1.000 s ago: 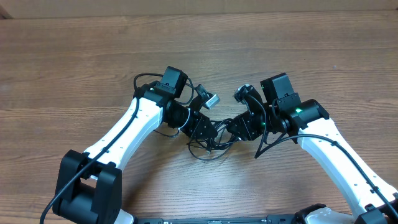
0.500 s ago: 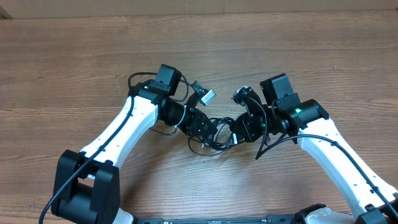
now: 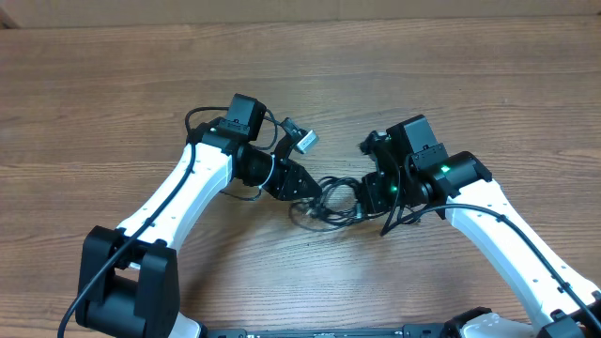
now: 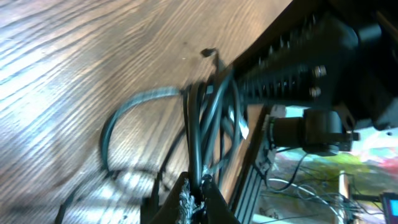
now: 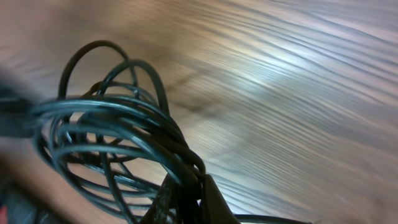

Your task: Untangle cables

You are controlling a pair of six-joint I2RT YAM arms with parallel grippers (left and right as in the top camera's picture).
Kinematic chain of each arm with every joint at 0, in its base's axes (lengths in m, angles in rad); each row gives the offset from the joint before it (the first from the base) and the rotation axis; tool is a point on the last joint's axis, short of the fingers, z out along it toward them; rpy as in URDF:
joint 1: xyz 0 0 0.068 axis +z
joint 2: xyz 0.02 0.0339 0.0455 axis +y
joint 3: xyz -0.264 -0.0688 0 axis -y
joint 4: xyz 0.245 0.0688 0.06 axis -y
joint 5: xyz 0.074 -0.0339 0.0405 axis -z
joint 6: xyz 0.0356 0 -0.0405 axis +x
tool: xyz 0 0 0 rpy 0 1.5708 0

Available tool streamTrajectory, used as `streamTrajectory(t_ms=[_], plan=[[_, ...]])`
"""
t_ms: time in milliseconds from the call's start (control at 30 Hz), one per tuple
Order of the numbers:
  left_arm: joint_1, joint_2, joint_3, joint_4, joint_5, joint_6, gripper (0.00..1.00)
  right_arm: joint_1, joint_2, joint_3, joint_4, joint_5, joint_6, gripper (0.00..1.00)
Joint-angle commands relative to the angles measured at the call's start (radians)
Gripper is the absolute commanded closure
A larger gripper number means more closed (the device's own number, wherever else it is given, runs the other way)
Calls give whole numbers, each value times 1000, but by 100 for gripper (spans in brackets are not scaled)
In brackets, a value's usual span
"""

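The cables (image 3: 331,199) are a tangle of thin black loops held in the air above the wooden table between my two grippers. My left gripper (image 3: 306,189) is shut on a few strands at the tangle's left side. In the left wrist view the cables (image 4: 208,118) run straight up out of the closed fingertips (image 4: 198,194). My right gripper (image 3: 362,193) is shut on the tangle's right side. In the right wrist view the cables (image 5: 112,127) fan out in loops to the left of the pinched strands at the gripper (image 5: 189,198). The plug ends are hidden.
A small silvery camera (image 3: 305,141) sticks out beside the left wrist. Thicker black arm wires hang by the right arm (image 3: 399,218). The right arm's dark body (image 4: 311,68) fills the upper right of the left wrist view. Bare wooden table (image 3: 376,75) lies around.
The right gripper has shut on the tangle. The left arm has drawn back to the left with its strands, and the loops now stretch between the two grippers.
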Motion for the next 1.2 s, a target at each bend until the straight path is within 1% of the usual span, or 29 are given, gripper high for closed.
streamTrajectory(t_ms=[0, 100, 267, 333, 400, 467, 567, 633, 733, 833, 1100, 1133, 1167], plan=[[37, -27, 23, -16, -47, -11, 96, -29, -1, -1, -10, 324, 218, 96], [37, -27, 23, -18, -47, -11, 96, -29, -1, -1, 10, 260, 215, 96], [37, -27, 23, -17, -47, -11, 96, -28, -1, -1, 21, -51, -27, 96], [37, -27, 23, -18, -46, -11, 96, -28, -1, -1, 21, -132, -72, 96], [36, -27, 23, -18, -45, -11, 95, -28, -1, -1, 24, -157, -85, 96], [33, -27, 23, -18, -33, -10, 77, -28, -1, -1, 32, -157, -85, 96], [25, -27, 23, -18, -19, -10, 63, -28, -1, -1, 43, -158, -82, 96], [16, -27, 23, -17, -20, -3, 57, -28, -1, -1, 43, -167, -82, 96], [-1, -27, 23, -9, -21, 26, 50, -28, -1, -1, 47, -216, -83, 96], [-22, -27, 23, 4, -34, 37, 48, -28, -1, -1, 55, -255, -86, 96], [-81, -27, 23, 29, -192, 35, 48, -28, -1, -1, 56, -283, -91, 96], [-87, -27, 23, 31, -205, 35, 50, -28, -1, -1, 56, -283, -91, 96], [-93, -27, 23, 31, -214, 35, 54, -28, -1, -1, 57, -282, -91, 96]])
